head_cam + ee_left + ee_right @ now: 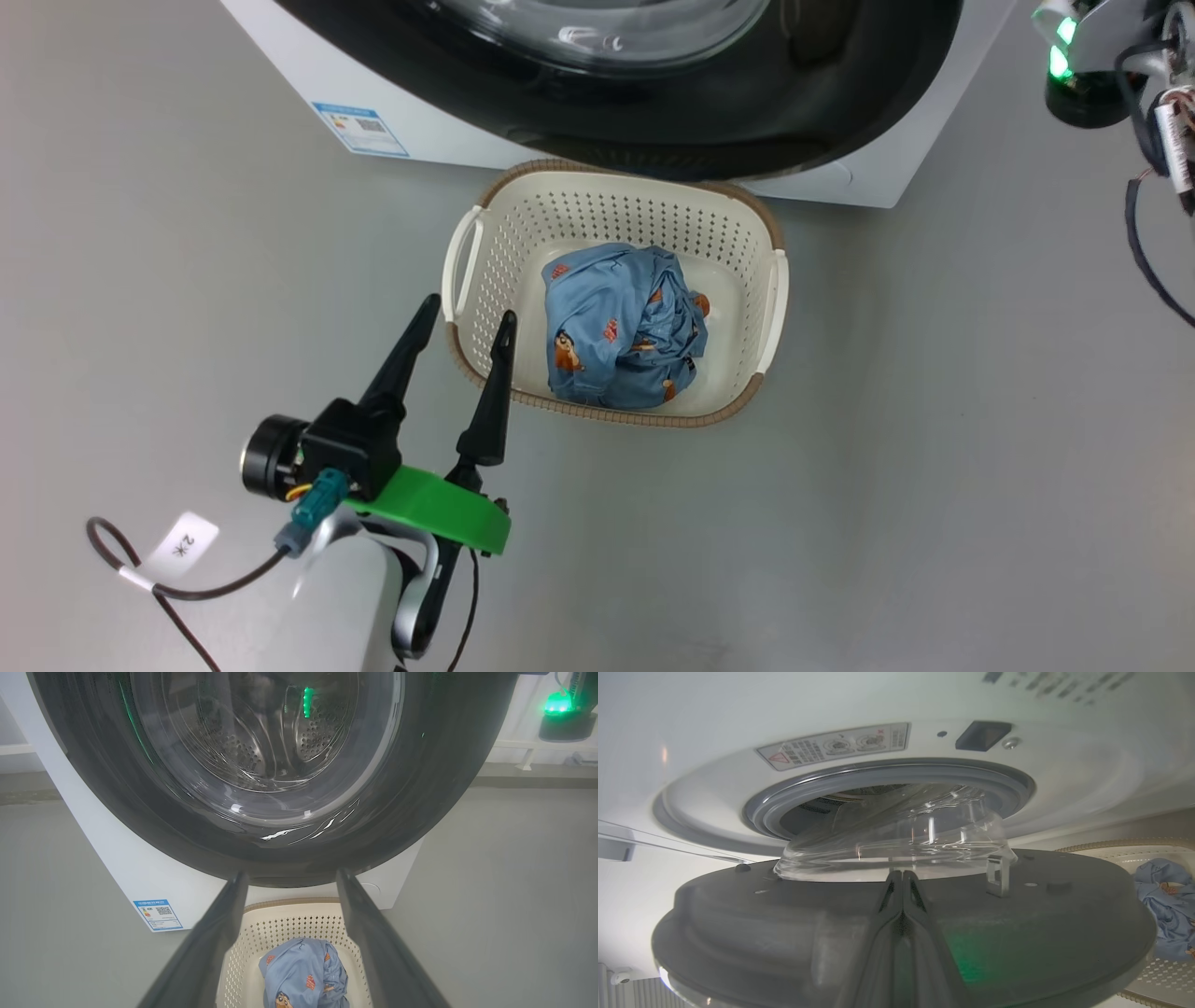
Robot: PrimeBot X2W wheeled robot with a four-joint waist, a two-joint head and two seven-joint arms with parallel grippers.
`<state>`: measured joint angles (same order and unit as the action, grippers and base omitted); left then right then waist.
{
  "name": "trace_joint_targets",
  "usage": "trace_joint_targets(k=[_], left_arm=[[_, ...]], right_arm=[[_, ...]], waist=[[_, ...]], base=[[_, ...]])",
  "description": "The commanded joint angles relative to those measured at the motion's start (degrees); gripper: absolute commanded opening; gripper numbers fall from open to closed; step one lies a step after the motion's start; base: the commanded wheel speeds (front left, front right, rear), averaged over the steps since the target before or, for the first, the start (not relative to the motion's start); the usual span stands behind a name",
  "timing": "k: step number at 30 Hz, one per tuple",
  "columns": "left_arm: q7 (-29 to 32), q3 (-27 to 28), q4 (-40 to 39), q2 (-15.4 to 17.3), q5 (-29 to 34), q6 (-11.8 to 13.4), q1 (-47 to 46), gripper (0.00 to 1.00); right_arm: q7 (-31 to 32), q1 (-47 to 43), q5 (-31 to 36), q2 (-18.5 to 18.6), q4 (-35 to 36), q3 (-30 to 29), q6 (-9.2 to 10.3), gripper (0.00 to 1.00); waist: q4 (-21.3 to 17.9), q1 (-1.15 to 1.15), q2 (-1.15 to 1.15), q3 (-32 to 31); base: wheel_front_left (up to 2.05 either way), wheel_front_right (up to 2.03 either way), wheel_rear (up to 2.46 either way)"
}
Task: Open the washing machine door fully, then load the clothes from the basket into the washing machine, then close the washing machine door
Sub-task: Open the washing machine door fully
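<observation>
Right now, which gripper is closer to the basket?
Left. The left gripper, open, has its fingertips at the near-left rim of the basket. The right gripper, shut, is up at the inner side of the washing machine door, well away from the basket.

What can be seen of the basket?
The basket is cream-white perforated plastic, rounded-rectangular, with a brown woven-look rim and two white side handles. It stands upright on the grey floor right before the washing machine, holding a bundle of blue clothes. The open left hand hangs at its near-left corner; contact cannot be told.
</observation>
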<state>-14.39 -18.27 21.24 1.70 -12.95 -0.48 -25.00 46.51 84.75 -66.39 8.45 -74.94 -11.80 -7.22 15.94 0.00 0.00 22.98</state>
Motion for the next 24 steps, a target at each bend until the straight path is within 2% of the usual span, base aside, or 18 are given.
trace_joint_targets(k=[1, 19, 24], left_arm=[[-0.6, 2.1, -0.7, 1.2, 0.7, -0.1, -0.3, 1.0], [-0.6, 3.1, 1.2, 1.2, 1.7, -0.6, 1.9, 1.0], [-0.6, 3.0, 1.9, 1.2, 1.6, -0.7, 3.0, 1.0]], right_arm=[[1.5, -1.1, 0.8, -3.0, 1.9, 0.8, -0.26, 0.0], [11.4, -12.1, -3.1, -5.5, 13.9, 5.9, -0.26, 0.0], [13.0, -17.0, -8.9, -5.6, 20.0, 10.7, -0.26, 0.0]], waist=[[-0.3, 0.0, 0.0, -0.5], [-1.9, 0.0, 0.0, -5.1], [-1.9, 0.0, 0.0, -7.0]], base=[[0.0, 0.0, 0.0], [0.0, 0.0, 0.0], [0.0, 0.0, 0.0]])
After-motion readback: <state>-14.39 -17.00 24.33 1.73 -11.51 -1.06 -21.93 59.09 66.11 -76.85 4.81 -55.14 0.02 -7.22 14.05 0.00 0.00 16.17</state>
